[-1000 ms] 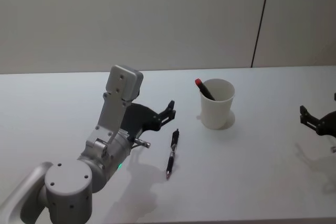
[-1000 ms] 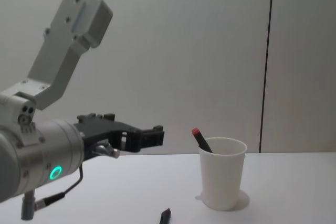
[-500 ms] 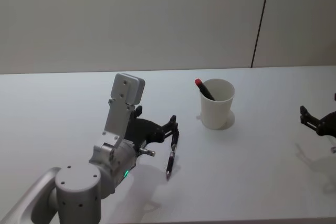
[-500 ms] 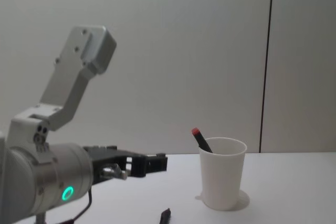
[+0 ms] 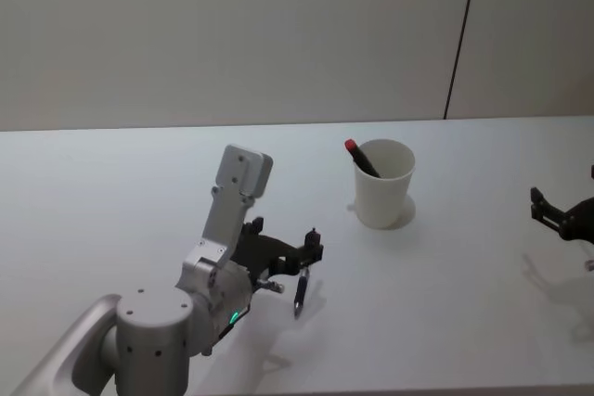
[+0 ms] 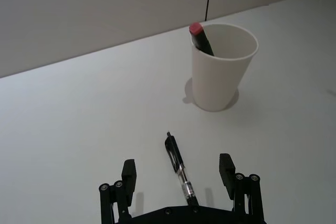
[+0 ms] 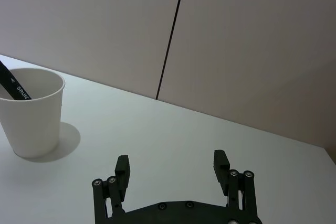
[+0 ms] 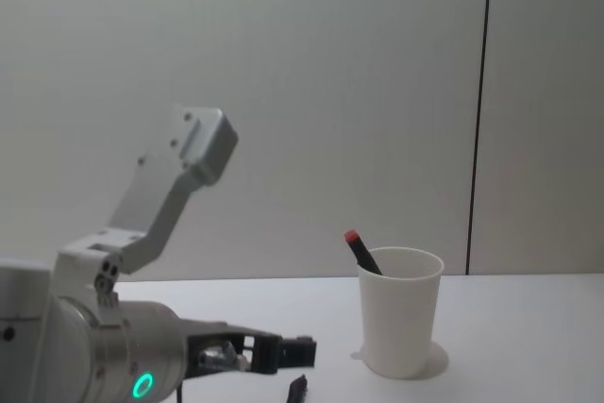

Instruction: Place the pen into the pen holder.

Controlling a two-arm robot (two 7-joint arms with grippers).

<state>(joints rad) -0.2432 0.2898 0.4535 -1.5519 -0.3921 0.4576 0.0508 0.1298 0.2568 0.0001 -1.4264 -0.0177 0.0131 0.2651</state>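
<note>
A dark pen [image 5: 301, 292] [image 6: 177, 162] lies flat on the white table [image 5: 445, 303], a short way to the left of the pen holder. That holder is a white paper cup [image 5: 382, 190] [image 6: 222, 74] [image 8: 399, 316] [image 7: 32, 115], upright, with a red-capped black pen [image 5: 358, 156] [image 6: 199, 36] [image 8: 360, 248] leaning inside it. My left gripper [image 5: 311, 254] [image 6: 177, 167] [image 8: 296, 352] is open and low over the table. One of its fingers is on each side of the lying pen, and neither touches it. Far right, my right gripper [image 5: 549, 211] [image 7: 171, 161] is parked open.
A plain wall with a dark vertical seam [image 5: 461, 34] stands behind the table's back edge. Bare table surface lies between the lying pen and the cup, and around my right gripper.
My left arm has come down and forward. Its open gripper has gone from hovering left of the pen to straddling it near the table. The pen, cup and right arm have not moved.
</note>
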